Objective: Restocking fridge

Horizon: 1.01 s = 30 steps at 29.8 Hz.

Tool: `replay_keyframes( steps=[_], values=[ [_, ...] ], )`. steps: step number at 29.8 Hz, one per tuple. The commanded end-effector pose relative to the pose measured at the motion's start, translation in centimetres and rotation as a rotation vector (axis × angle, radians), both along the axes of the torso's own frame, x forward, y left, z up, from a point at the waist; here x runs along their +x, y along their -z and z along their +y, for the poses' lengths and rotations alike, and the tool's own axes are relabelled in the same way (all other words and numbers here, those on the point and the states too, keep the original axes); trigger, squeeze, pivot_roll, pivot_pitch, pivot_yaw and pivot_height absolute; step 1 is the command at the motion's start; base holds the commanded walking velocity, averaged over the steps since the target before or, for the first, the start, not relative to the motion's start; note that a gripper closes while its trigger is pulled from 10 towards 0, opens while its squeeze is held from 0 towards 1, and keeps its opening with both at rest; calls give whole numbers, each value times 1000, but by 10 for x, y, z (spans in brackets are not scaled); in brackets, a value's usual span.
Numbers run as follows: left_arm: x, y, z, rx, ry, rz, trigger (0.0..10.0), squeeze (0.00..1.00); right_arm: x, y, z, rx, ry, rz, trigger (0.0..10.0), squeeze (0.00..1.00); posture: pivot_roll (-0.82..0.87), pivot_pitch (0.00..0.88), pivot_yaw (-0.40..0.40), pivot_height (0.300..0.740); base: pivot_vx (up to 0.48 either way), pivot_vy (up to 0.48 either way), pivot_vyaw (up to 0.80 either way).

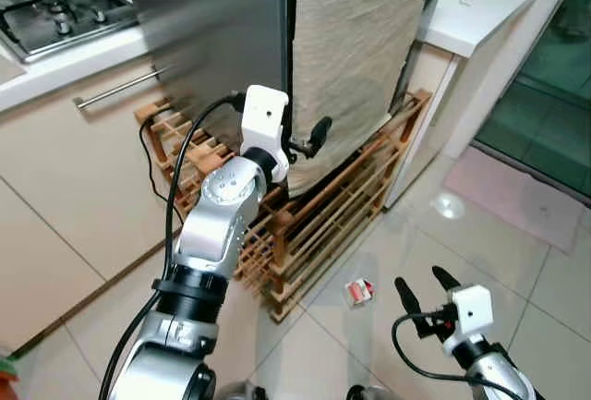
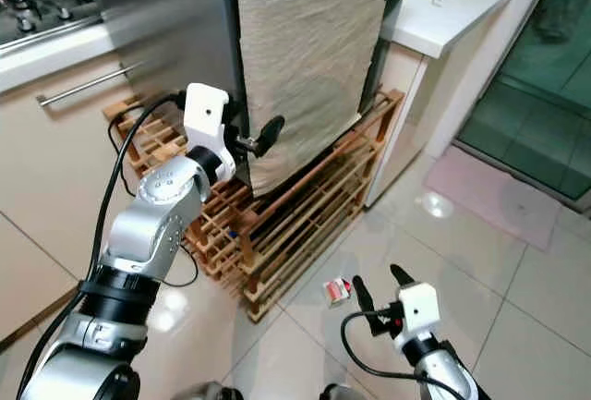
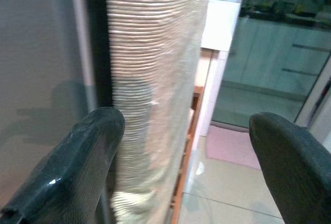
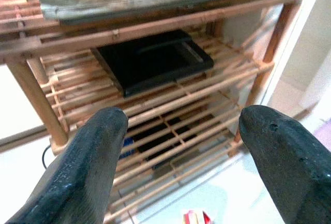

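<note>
Fridge door [image 1: 208,30]: grey metal, smooth, a soft dull shine.
Cloth on the fridge [image 1: 355,49]: beige woven cloth, rough, with fine ribs and some creases.
Rack [image 1: 323,206]: bare light-brown wood slats, matt.
Black box on the rack [image 4: 155,58]: smooth, looks like plastic, a little shiny.
Floor [image 1: 517,271]: pale tiles, very glossy, lamp light shines back from them.
Left arm [image 1: 217,224]: silver metal, shiny.
Left tool [image 1: 309,139]: black fingers, fine grainy skin, matt.
Right tool [image 1: 426,294]: black fingers, same grainy matt skin; white plastic block behind them.
Stove [image 1: 55,7]: shiny steel top, dark matt grates.
</note>
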State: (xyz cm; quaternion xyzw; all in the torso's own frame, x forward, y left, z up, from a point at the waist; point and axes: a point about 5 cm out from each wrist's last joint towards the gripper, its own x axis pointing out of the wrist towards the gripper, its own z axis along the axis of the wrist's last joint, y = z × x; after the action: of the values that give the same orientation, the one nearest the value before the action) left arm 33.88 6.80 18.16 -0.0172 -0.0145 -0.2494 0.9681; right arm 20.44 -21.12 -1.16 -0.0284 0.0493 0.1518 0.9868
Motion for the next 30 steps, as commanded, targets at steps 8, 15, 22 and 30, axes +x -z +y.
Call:
replay_keyframes(
  steps=[8, 15, 22, 30],
  values=[
    [5, 1, -4, 39, -20, -18, 10000, 0, 1, -2, -4, 2, 7, -12, 10000, 0, 18, 17, -1, 740, 0, 0, 0],
    [12, -3, -9, 39, -38, -37, 10000, 0, 0, -3, -5, -3, 6, -17, 10000, 0, 5, 19, 1, 740, 0, 0, 0],
    [18, -1, -13, 40, -62, -28, 10000, 0, -1, -3, -6, -5, 2, -17, 10000, 0, 6, 23, -6, 740, 0, 0, 0],
    [27, -2, -28, 40, -90, -12, 10000, 0, 0, -3, -7, -7, -4, -14, 10000, 0, 5, 24, -2, 740, 0, 0, 0]
  ],
)
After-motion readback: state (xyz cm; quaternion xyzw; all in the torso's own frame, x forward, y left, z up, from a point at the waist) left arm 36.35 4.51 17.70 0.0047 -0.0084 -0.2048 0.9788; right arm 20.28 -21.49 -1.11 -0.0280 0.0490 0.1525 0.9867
